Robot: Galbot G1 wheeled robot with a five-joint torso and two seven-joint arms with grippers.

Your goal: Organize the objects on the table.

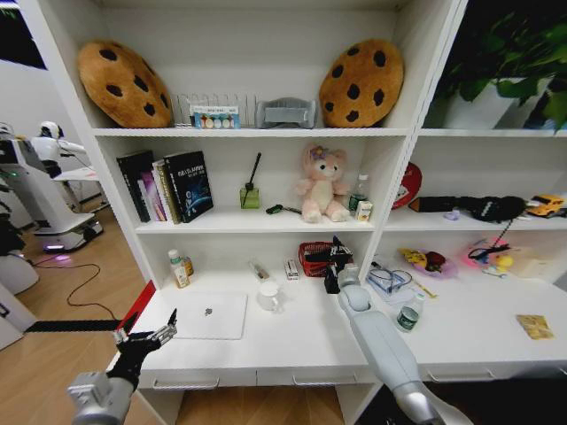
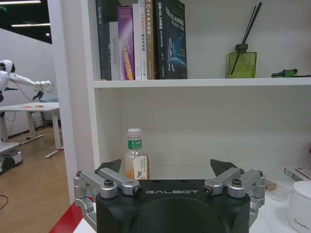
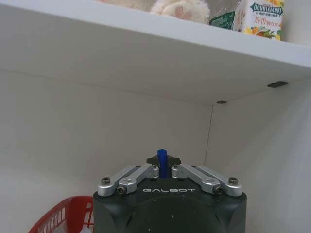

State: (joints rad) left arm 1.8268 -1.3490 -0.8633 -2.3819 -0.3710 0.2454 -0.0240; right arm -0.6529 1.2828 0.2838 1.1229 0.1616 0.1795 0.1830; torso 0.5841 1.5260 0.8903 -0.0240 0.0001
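Left gripper (image 1: 164, 332) sits nearest, held well above the table's (image 1: 292, 350) front-left corner, jaws spread wide, nothing between them. It's just off the near-left corner of the silver laptop (image 1: 210, 315), which lies closed and flat. My read: that arm is parked or staged for the laptop; can't say which.

Right gripper (image 1: 335, 258) is up at the back of the desk, right beside the red basket (image 1: 312, 258). Jaws are pinched narrow on a blue pen (image 3: 162, 162), tip sticking up between the fingers. Held upright like that over the basket rim, it looks like a drop into the basket as the collecting bin. That's a judgement.

Counts on the desk surface:
- 1 laptop
- 1 blue pen, in the right gripper; black pen I can't pick out
- 1 clear green-labelled bottle (image 1: 407, 318), right of the arm, standing upright
- 1 flat yellow packet (image 1: 535, 326), far right, well apart from everything
- 1 white cup (image 1: 268, 296), just right of the laptop
- 1 small bottle (image 1: 179, 268) at back left, with something smaller touching it
- 2 small items (image 1: 260, 270) near the back wall, too small to identify

Most loose items are unsorted, so it's early in the job.
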